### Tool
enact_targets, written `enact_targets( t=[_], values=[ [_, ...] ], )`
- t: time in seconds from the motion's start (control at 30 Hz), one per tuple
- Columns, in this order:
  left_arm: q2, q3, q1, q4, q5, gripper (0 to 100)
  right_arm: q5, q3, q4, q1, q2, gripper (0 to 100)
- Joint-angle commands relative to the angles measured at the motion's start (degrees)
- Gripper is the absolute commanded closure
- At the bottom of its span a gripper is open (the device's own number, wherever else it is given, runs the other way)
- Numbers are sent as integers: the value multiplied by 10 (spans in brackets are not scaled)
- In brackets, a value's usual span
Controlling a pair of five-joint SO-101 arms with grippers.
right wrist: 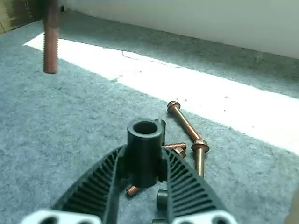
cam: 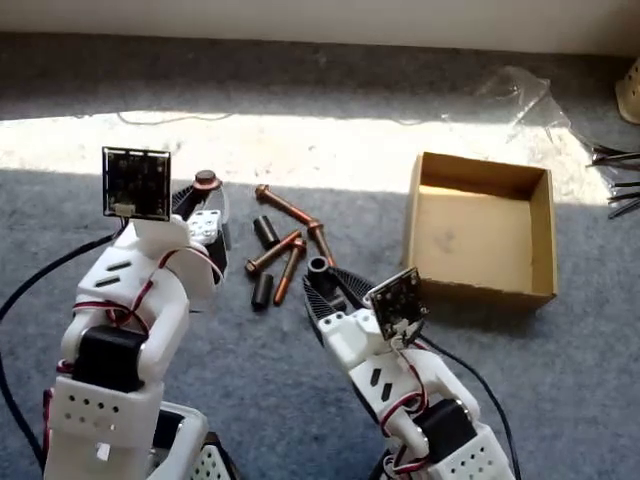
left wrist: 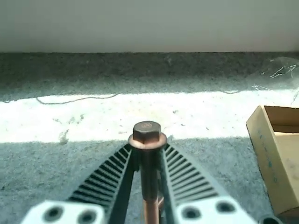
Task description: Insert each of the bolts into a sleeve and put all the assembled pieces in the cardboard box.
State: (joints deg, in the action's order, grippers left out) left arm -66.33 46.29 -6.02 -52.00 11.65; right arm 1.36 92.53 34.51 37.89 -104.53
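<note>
My left gripper (cam: pixel 207 207) (left wrist: pixel 148 154) is shut on a copper bolt (cam: pixel 206 181) (left wrist: pixel 147 134), held upright with its hex head on top, above the carpet left of the loose parts. That bolt's threaded end (right wrist: pixel 50 44) hangs in the right wrist view. My right gripper (cam: pixel 322 285) (right wrist: pixel 144 161) is shut on a black sleeve (cam: pixel 320 267) (right wrist: pixel 145 147), bore facing up, just right of the pile. Several loose bolts (cam: pixel 285 206) (right wrist: pixel 184 121) and two black sleeves (cam: pixel 265 231) lie between the arms. The cardboard box (cam: pixel 425 220) (left wrist: pixel 273 154) stands open at the right.
A crumpled clear plastic bag (cam: pixel 520 92) lies behind the box, and dark tools (cam: pixel 615 180) stick in from the right edge. A thin cable (left wrist: pixel 74 99) runs along the sunlit strip of grey carpet at the back.
</note>
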Motion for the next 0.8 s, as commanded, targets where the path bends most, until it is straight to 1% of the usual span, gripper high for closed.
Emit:
enact_targets(
  t=[0.0, 0.1, 0.23, 0.3, 0.37, 0.5, 0.57, 0.77],
  values=[
    [-14, 45, -29, 109, 21, 994, -32, 22, -70, -9, -7, 995],
    [-15, 74, -62, 157, 18, 994, -71, 64, -131, -9, -7, 995],
    [-51, 102, -80, 200, 17, 994, -75, 92, -170, -9, -7, 995],
    [-82, 120, -80, 222, 15, 993, -75, 95, -170, -9, -7, 995],
    [-116, 138, -81, 238, -11, 993, -75, 96, -167, -9, -7, 995],
    [-172, 167, -114, 265, -74, 995, -75, 96, -165, -9, -5, 995],
    [-194, 183, -137, 286, -91, 995, -75, 96, -151, -9, -7, 995],
    [-234, 229, -182, 321, -96, 993, -75, 97, -143, -9, -4, 995]
  ],
)
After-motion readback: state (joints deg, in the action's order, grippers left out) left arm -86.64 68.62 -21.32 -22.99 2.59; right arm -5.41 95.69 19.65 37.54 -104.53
